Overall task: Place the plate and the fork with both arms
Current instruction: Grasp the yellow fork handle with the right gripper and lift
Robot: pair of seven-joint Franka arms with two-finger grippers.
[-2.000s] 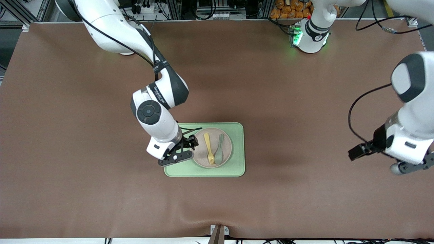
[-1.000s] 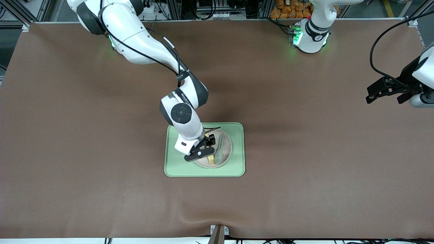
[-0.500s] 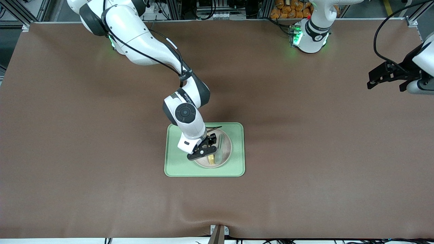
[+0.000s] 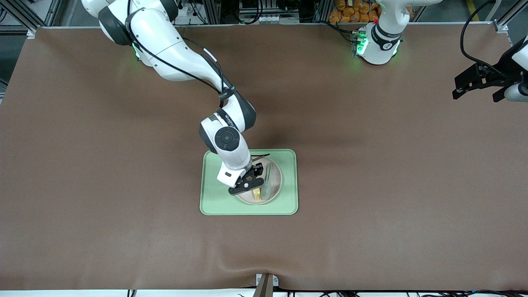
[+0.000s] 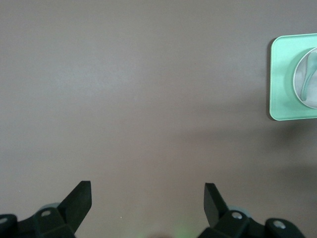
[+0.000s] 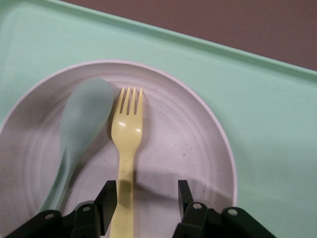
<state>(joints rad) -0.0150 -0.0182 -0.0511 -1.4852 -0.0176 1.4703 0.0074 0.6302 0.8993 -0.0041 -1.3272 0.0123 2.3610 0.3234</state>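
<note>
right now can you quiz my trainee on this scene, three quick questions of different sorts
1. True or false: the fork lies on the plate.
2. Which pincer is over the plate: A left, B right?
3. Fill in: beside the fork lies a grey-green ____.

Key:
1. True; the plate sits on the green tray.
2. B; the right pincer straddles the fork's handle, fingers not yet shut on it. The left pincer waits open over bare table.
3. spoon

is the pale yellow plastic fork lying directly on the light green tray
No, the pale yellow plastic fork lies on the round beige-pink plate, beside the grey-green spoon; the plate sits on the tray.
</note>
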